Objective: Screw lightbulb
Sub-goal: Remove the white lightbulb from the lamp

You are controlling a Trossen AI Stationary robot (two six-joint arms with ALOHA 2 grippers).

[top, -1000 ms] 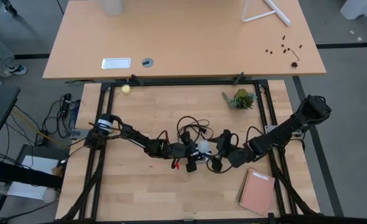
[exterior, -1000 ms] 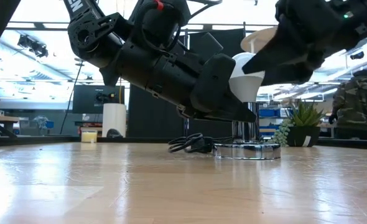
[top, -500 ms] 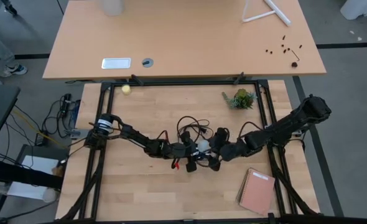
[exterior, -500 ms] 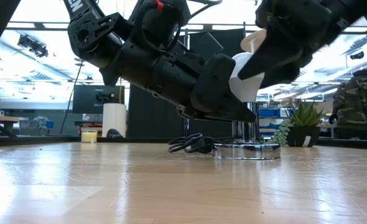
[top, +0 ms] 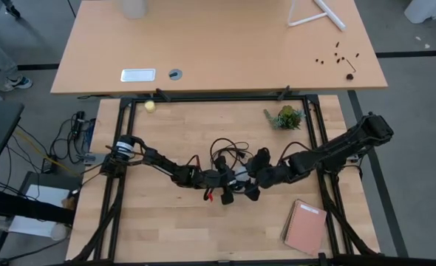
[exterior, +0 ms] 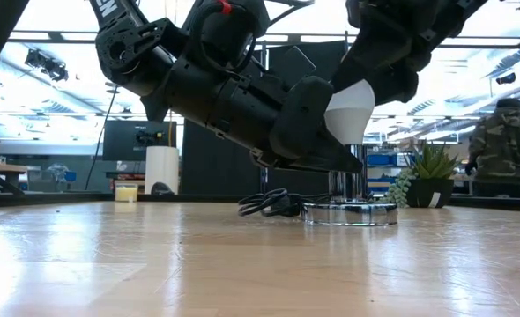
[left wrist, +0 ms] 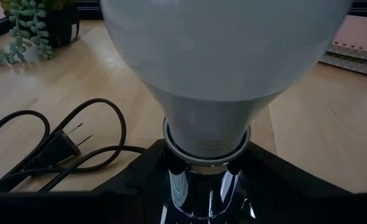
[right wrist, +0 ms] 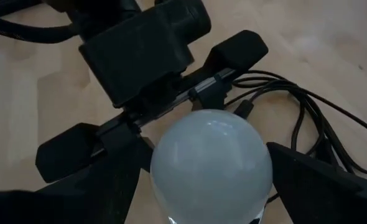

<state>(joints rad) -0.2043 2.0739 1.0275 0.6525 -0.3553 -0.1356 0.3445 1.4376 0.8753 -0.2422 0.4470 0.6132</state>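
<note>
Holding the lamp point(exterior: 348, 113) by its metal stem in the clenched left gripper point(top: 229, 179) at the middle of the table point(top: 166, 229), so the spread right gripper point(right wrist: 196, 180) can twist the lightbulb.

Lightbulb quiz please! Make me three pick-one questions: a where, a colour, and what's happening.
1. Where is the little plant? A in a gripper; B at the table's far right; C on the floor.
2. What colour is the lightbulb? A white; B red; C blue.
3. The lightbulb is: A lying flat on the table; B broken; C sitting in the lamp's socket.
Answers: B, it stands near the far right corner; A, its glass looks white; C, fingers clamp the lamp's stem below it.
</note>
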